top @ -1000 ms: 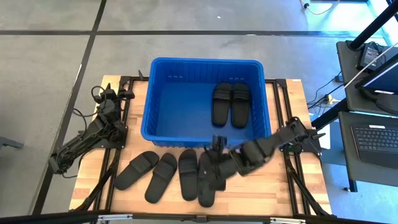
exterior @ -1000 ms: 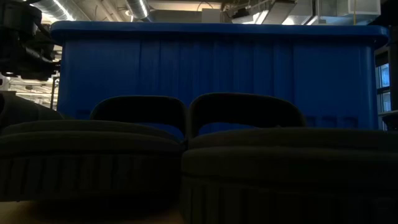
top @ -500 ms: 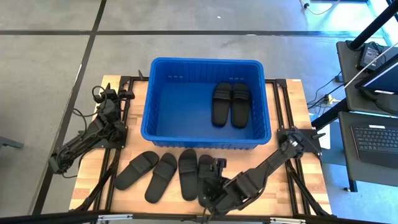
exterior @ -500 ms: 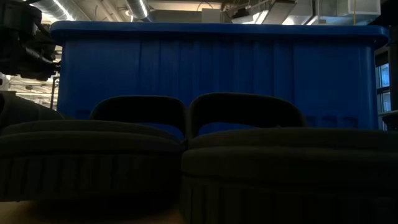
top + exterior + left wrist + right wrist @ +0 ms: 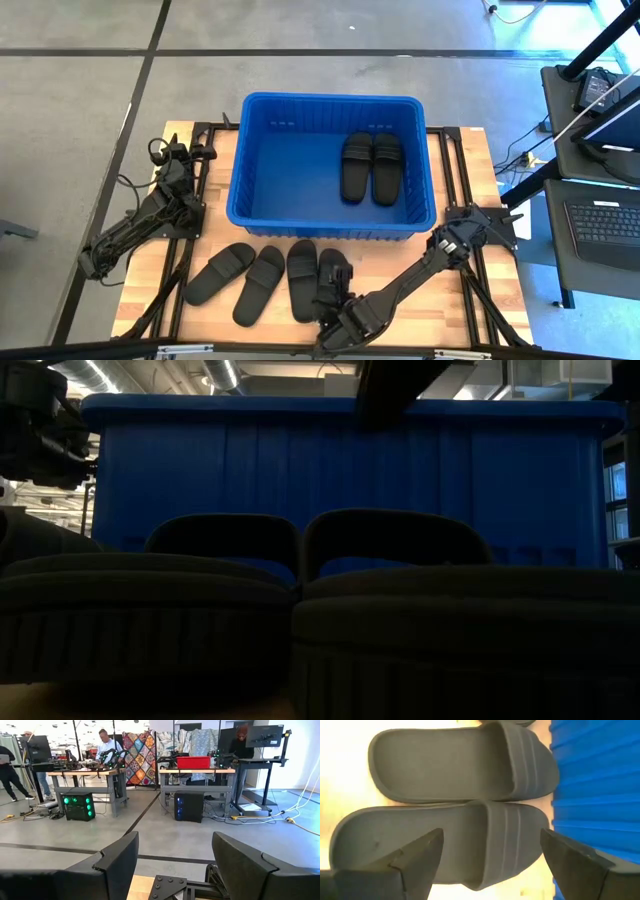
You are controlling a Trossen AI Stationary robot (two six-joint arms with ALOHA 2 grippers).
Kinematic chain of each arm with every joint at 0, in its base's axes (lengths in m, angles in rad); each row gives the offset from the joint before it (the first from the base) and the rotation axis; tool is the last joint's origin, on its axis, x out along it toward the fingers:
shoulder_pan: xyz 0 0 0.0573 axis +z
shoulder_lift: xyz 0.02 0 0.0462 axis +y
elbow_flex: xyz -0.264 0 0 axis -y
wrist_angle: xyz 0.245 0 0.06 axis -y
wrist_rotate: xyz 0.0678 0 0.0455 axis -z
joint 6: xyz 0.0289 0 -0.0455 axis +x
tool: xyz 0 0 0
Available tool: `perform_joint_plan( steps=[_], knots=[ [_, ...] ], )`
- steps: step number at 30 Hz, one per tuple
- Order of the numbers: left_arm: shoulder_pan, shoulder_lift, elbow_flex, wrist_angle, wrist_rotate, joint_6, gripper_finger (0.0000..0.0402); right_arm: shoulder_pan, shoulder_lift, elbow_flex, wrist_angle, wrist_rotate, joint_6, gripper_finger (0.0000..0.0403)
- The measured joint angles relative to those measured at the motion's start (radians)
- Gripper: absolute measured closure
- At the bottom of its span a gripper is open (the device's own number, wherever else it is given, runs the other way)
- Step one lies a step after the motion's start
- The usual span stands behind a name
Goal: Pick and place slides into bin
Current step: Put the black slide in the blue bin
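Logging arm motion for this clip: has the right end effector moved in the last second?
Yes. In the high view the right end effector has swung away from the bin toward the table's near edge, and now hangs open over the rightmost slide.

Overhead the light falls even and soft on the pale wooden table (image 5: 455,300), with only faint shadows under the 4 matte black slide sandals (image 5: 268,282) beside the large bright blue plastic bin (image 5: 331,225). Down at table height it is dim: the near sandals (image 5: 300,625) are dark, blurred masses against the bin's blue wall (image 5: 350,470), lit from bright ceiling strips behind. The right wrist view glares, the wood (image 5: 340,780) washed almost white.
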Motion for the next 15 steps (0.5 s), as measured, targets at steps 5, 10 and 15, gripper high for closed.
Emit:
perform_joint_plan(
  steps=[5,10,15],
  knots=[
    [0.000,0.000,0.000,0.000,0.000,-0.001,0.0153,-0.025,0.000,-0.052,-0.017,-0.001,0.037,0.0071],
    [0.000,0.000,0.000,0.000,0.000,-0.001,0.0153,-0.034,0.001,-0.191,0.024,-0.047,0.053,0.0071],
    [0.000,0.000,0.000,0.000,0.000,-0.001,0.0153,-0.030,-0.008,-0.293,0.039,-0.033,0.138,0.0071]
  ],
)
